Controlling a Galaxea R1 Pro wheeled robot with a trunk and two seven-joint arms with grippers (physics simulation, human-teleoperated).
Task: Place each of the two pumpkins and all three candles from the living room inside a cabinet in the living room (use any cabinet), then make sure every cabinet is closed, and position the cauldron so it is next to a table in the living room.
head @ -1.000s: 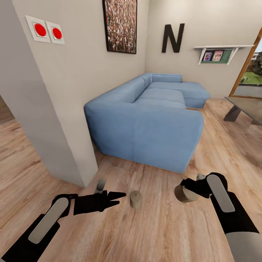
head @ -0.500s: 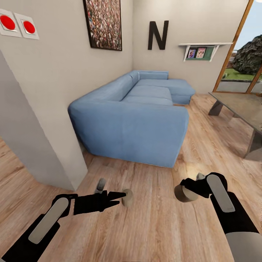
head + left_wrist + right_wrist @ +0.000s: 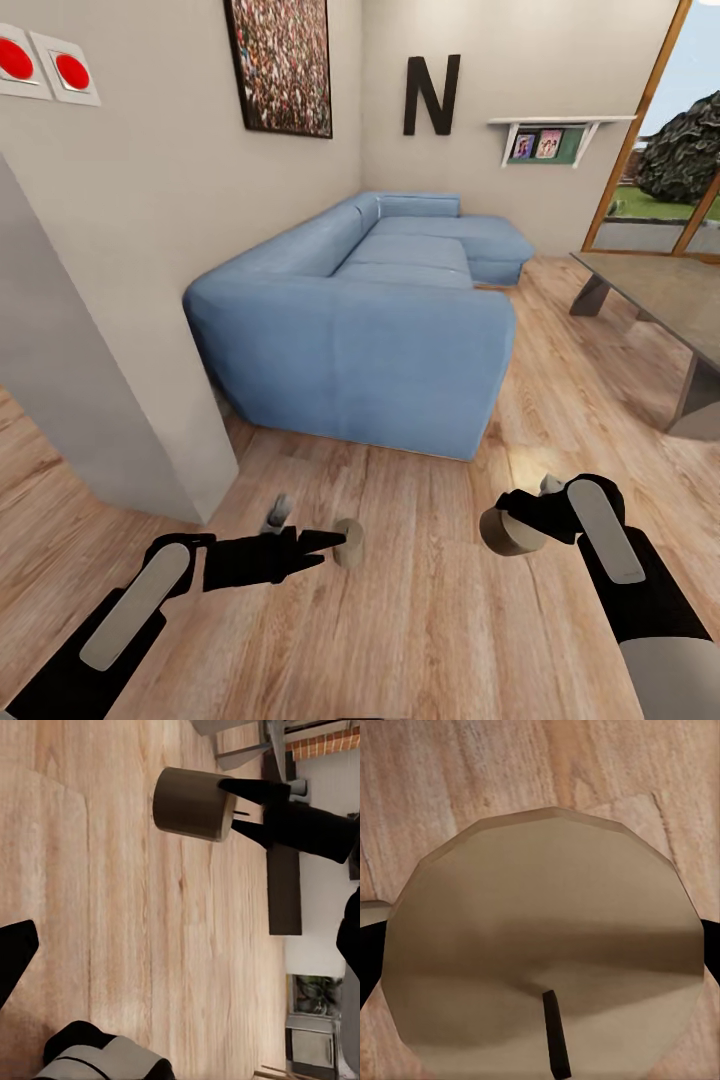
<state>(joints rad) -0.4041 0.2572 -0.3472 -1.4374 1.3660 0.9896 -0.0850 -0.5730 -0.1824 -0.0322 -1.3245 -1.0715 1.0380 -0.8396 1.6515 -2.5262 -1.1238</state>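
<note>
Right gripper (image 3: 520, 525) clamped on a candle (image 3: 503, 533), held off the floor for carrying; left gripper (image 3: 330, 541) spread wide, second candle (image 3: 348, 542) just beyond its fingertips on the floor (image 3: 440, 620), not yet lined up for pickup.

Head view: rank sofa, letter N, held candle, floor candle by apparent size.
1. Blue sofa, by far the largest.
2. Letter N.
3. Candle in the right gripper, at.
4. Floor candle, at the left gripper fingertips; clearly smaller than the held one.
</note>
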